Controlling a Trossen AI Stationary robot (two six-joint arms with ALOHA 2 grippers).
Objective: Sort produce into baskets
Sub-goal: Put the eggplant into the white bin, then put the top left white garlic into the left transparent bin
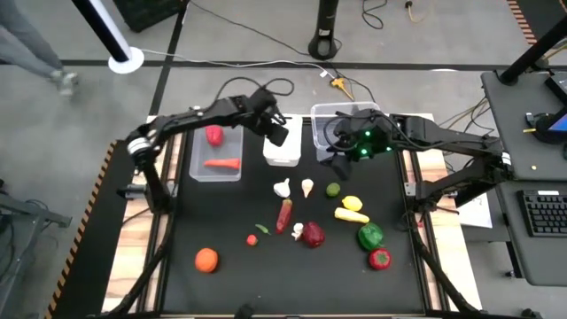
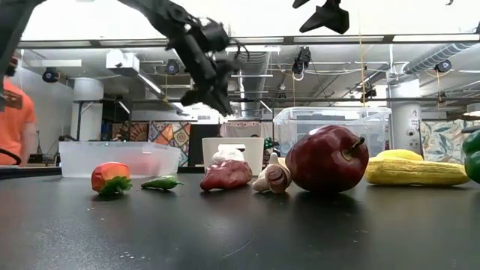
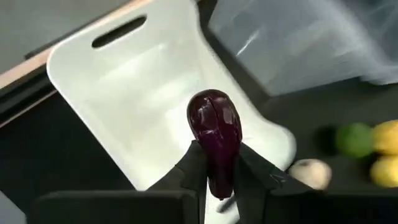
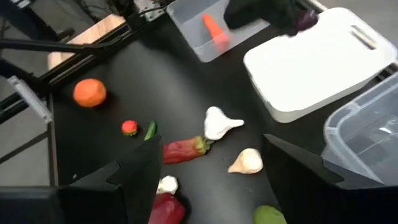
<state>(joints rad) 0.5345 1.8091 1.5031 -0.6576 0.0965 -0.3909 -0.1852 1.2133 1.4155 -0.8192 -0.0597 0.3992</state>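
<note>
My left gripper (image 1: 276, 131) is over the small opaque white tub (image 1: 282, 149) and is shut on a dark purple vegetable (image 3: 214, 121). My right gripper (image 4: 217, 180) is open and empty, above the table beside the near edge of the wider clear tub (image 1: 347, 124). The left clear tub (image 1: 215, 152) holds a red pepper (image 1: 213, 135) and a carrot (image 1: 222, 163). On the black table lie an orange (image 1: 206, 258), garlic (image 1: 282, 187), a lime (image 1: 332, 189), a lemon (image 1: 353, 203), a green pepper (image 1: 370, 236) and a red pepper (image 1: 379, 259). My left gripper pinches the purple vegetable by its narrower end (image 3: 217, 168) between its two fingers (image 3: 193, 168). The rounded end sticks out past the fingertips. The vegetable is lifted clear, over the white tub's inside (image 3: 143, 93).
A long red chili (image 1: 284, 214), a dark red round fruit (image 1: 314, 235), a mushroom (image 1: 298, 231), a small tomato (image 1: 252, 239), a green chili (image 1: 262, 228) and a yellow squash (image 1: 351, 215) lie mid-table. A person in orange (image 2: 11, 112) stands beyond the table's left.
</note>
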